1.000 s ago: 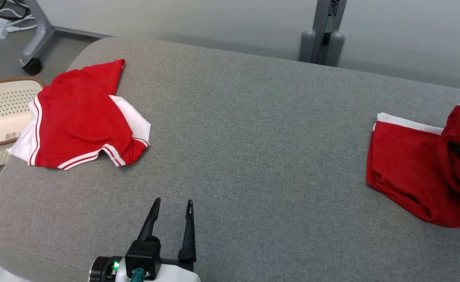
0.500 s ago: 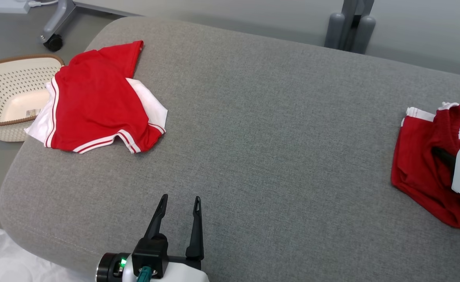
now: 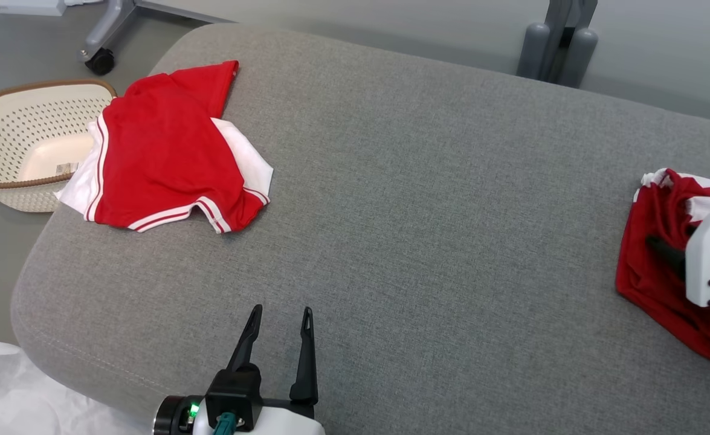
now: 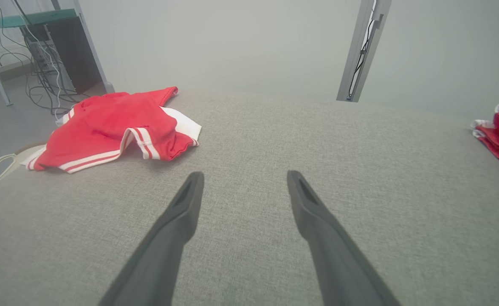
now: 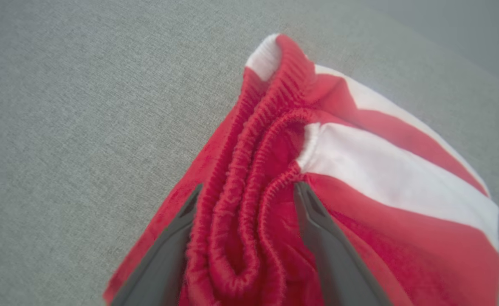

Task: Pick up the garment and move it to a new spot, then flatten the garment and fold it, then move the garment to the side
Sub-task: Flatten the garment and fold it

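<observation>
While the red shorts (image 5: 402, 255) are lying bunched at the right edge of the grey cushion (image 3: 421, 211), the right gripper (image 5: 248, 187) is standing over them, its 2 fingers spread wide with the waistband folds lying loose between. The left gripper (image 3: 282, 309) is hovering wide open, empty, near the cushion's front edge. A red-and-white shirt (image 3: 161, 151) is lying far left.
</observation>
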